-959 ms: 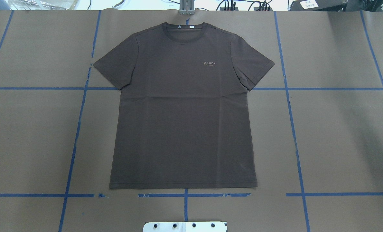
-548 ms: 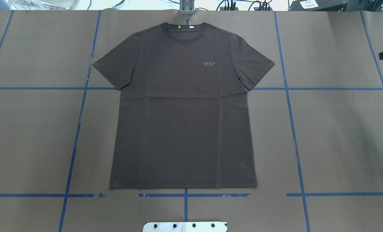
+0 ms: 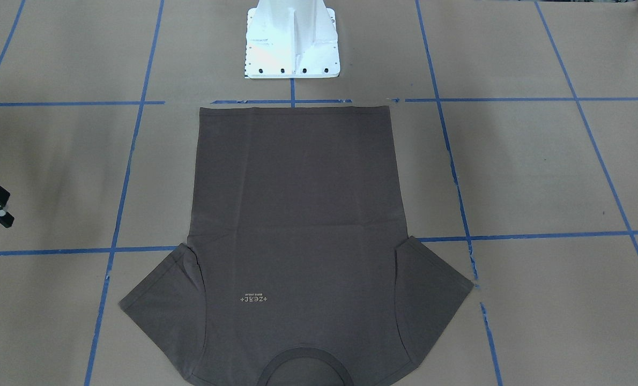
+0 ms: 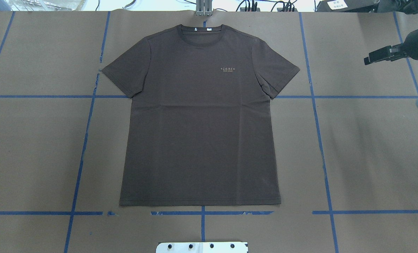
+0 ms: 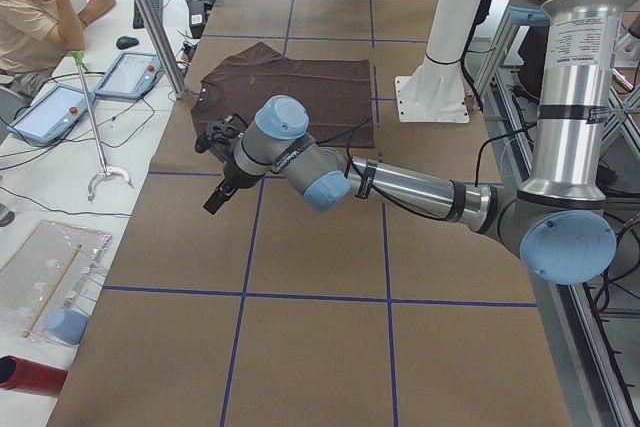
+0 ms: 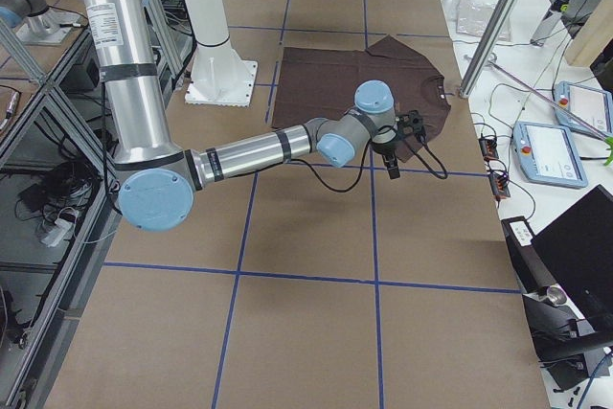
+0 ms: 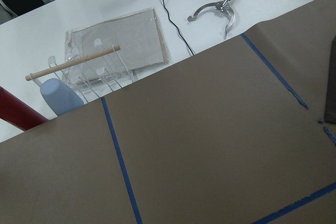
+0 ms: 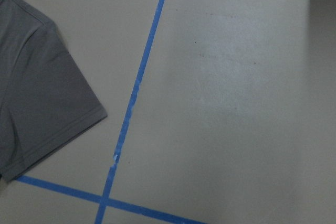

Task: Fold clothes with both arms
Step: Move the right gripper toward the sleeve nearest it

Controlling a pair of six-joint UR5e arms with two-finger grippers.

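While the T-shirt [image 4: 198,119] lies flat, hem nearest the robot, the right gripper [image 4: 377,58] has just swung in at the far right, well apart from the sleeve [image 4: 279,73]; the left gripper [image 5: 218,175] hovers off the cloth. Whether either is open cannot be told; folding hasn't started.

This is a robotics laboratory. A white pedestal [image 3: 292,43] is bolted on a wide tabletop [image 4: 370,147], which is covered with brown paper and divided into squares by blue tape lines [image 4: 319,140]. From the pedestal's side reach two industrial arms with cables, the left arm [image 5: 420,187] and the right arm [image 6: 259,148]. Across the tabletop from the pedestal, a white desk [image 5: 50,172] carries control tablets [image 5: 130,74] with red buttons, and a person [image 5: 35,17] sits there.
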